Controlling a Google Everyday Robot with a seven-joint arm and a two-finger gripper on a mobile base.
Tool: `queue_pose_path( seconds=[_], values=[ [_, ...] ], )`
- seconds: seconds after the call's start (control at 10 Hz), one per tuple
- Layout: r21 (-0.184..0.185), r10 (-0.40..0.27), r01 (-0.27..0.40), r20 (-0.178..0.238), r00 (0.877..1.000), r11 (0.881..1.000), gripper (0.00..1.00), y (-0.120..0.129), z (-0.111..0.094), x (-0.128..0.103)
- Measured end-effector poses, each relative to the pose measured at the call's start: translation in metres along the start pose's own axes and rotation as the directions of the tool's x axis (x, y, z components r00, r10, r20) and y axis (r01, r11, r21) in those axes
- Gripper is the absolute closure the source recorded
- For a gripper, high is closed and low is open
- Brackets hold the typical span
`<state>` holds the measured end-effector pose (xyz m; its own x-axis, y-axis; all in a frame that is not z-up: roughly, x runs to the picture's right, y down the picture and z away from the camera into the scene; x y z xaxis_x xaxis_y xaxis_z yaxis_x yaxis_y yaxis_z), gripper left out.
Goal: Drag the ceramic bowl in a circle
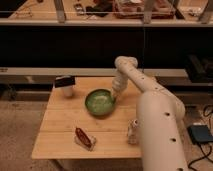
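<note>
The ceramic bowl [100, 102], round, shallow and glossy green with pale speckles inside, sits near the middle of the wooden table [60, 125]. My gripper [115, 96] reaches down from the white arm [150, 100] to the bowl's right rim and touches it there. The arm comes in from the lower right and covers the table's right side.
A small white cup with a dark top [65, 85] stands at the table's back left. A red packet [85, 138] lies near the front edge. A small pale bottle [132, 131] stands at the front right beside the arm. Dark shelving runs behind the table.
</note>
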<state>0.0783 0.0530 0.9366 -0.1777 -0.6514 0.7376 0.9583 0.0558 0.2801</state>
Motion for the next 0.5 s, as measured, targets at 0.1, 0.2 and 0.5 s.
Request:
queue_pose_path(
  seconds=[0.1, 0.2, 0.5],
  values=[
    [-0.03, 0.014, -0.015, -0.024, 1.0, 0.999, 1.0, 0.011, -0.007, 0.001],
    [-0.062, 0.027, -0.03, -0.043, 0.999, 0.998, 1.0, 0.02, -0.013, -0.001],
    [-0.095, 0.042, -0.047, -0.053, 0.998, 0.994, 1.0, 0.028, -0.015, -0.005]
  ],
)
